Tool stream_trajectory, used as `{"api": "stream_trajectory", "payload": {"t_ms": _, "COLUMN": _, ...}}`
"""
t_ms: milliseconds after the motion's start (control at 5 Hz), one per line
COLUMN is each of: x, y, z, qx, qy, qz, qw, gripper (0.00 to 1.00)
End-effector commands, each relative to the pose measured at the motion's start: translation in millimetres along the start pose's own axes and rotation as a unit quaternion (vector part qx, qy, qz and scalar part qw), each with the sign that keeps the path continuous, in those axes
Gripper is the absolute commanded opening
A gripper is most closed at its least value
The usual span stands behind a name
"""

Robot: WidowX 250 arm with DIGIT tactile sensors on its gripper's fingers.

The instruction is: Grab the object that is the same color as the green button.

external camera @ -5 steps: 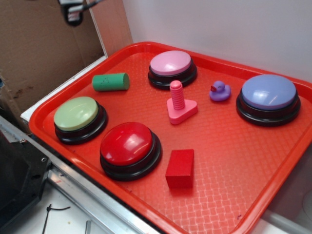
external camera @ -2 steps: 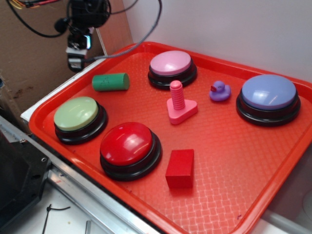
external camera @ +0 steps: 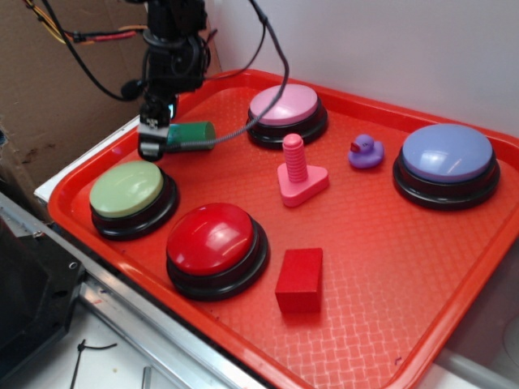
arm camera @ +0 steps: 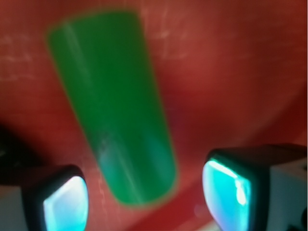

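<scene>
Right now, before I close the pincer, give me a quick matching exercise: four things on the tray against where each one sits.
Things:
1. green cylinder
2. purple duck
3. red block
4. green button

Places:
A. beside the blue button
B. front left corner of the red tray
C. lying on its side under the pincer
D. right of the red button

Pairs: 1-C, 2-A, 3-D, 4-B
</scene>
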State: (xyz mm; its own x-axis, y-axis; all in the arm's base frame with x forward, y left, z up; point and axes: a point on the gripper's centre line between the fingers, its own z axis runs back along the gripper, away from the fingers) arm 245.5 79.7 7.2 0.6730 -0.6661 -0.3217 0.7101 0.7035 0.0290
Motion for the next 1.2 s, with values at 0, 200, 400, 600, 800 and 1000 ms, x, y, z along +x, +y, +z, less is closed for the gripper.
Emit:
{"api": "stream_trajectory", "payload": {"t_ms": 0, "x": 4.8, "y": 1.5, "z": -23.9, "qx": -0.029, "qy": 0.010, "qz": 0.050, "qw": 0.998, "gripper": 0.00}}
{"api": "stream_trajectory", "payload": {"t_ms": 200, "x": 3.1, "y": 1.7, "z": -21.9, "qx": -0.029, "qy": 0.004, "qz": 0.059, "qw": 0.998, "gripper": 0.00}}
{"api": "stream_trajectory", "payload": {"t_ms": 400, "x": 1.4, "y": 0.7, "z": -10.6, "qx": -0.031, "qy": -0.018, "qz": 0.073, "qw": 0.997, "gripper": 0.00}}
{"api": "stream_trajectory", "payload": {"t_ms": 600, "x": -6.7, "y": -4.6, "z": 25.1, "qx": -0.045, "qy": -0.052, "qz": 0.145, "qw": 0.987, "gripper": 0.00}}
{"api": "stream_trajectory", "payload": {"t_ms": 800, "x": -15.3, "y": -45.9, "z": 75.7, "qx": -0.045, "qy": -0.153, "qz": 0.267, "qw": 0.950, "gripper": 0.00}}
{"api": "stream_trajectory", "payload": {"t_ms": 1000, "x": -23.4, "y": -87.4, "z": 130.4, "qx": -0.088, "qy": -0.194, "qz": 0.379, "qw": 0.900, "gripper": 0.00}}
